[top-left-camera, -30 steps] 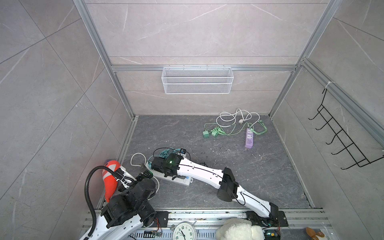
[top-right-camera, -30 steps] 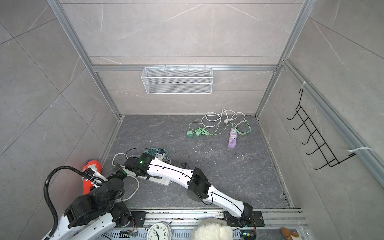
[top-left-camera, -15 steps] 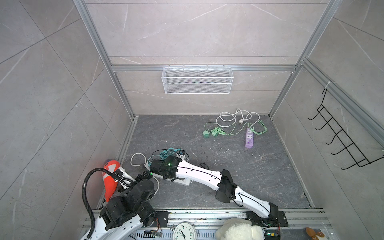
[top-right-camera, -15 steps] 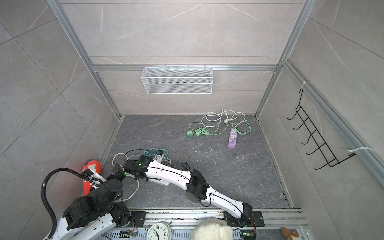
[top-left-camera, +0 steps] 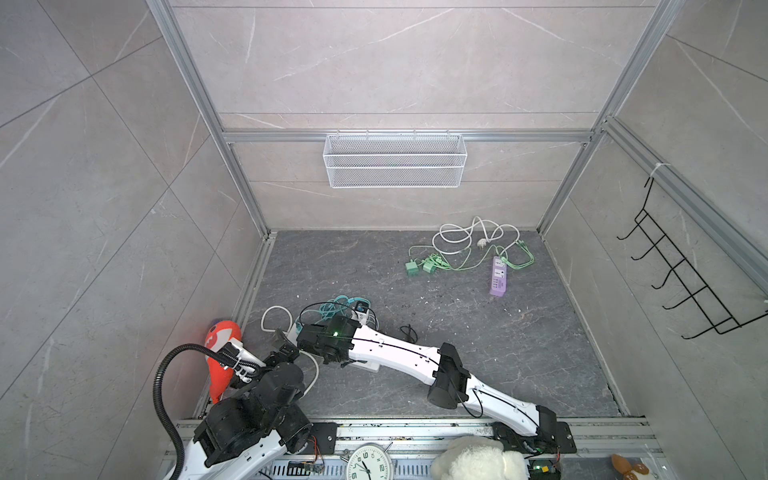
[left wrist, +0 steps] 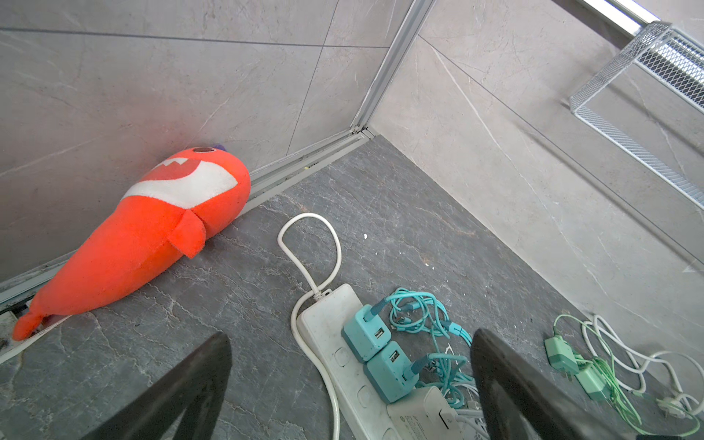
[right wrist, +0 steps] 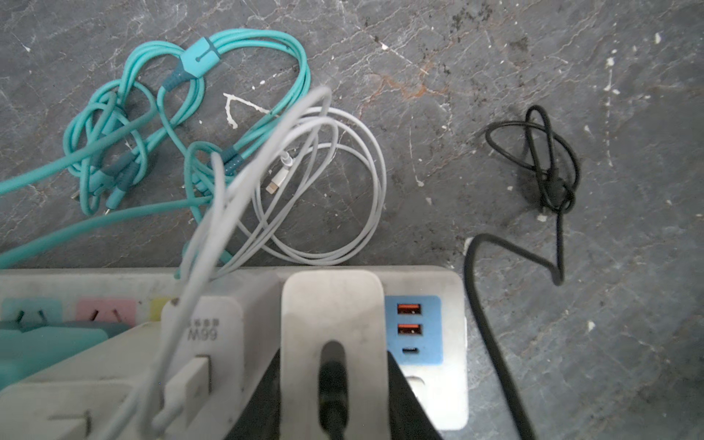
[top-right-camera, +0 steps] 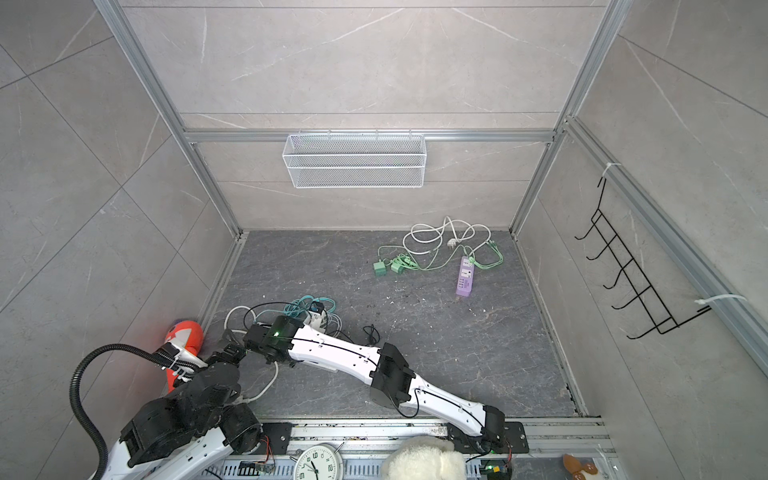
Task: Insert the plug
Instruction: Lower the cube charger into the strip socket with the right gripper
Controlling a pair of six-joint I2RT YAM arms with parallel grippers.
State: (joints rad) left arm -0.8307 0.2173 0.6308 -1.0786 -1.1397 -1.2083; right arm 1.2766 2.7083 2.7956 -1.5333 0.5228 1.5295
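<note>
In the right wrist view my right gripper (right wrist: 332, 381) is shut on a white plug (right wrist: 331, 301) with a black cable (right wrist: 480, 304). The plug stands against the white power strip (right wrist: 453, 289), right beside its blue USB panel (right wrist: 413, 329). Its prongs are hidden. In both top views the right wrist (top-left-camera: 328, 336) covers this spot on the strip (top-left-camera: 372, 366). My left gripper (left wrist: 352, 337) is open high over the table, well clear of the strip's cord end (left wrist: 324, 316), where two teal chargers (left wrist: 367, 337) sit plugged in.
Teal cables (right wrist: 190, 76), a white cable coil (right wrist: 343, 190) and a black cable knot (right wrist: 548, 164) lie behind the strip. An orange plush fish (top-left-camera: 220, 349) lies by the left wall. A purple strip (top-left-camera: 498, 281) with green chargers (top-left-camera: 419, 266) sits at the back right.
My right gripper has shifted a little toward the front left with the plug, staying over the strip. The left arm has hardly moved.
</note>
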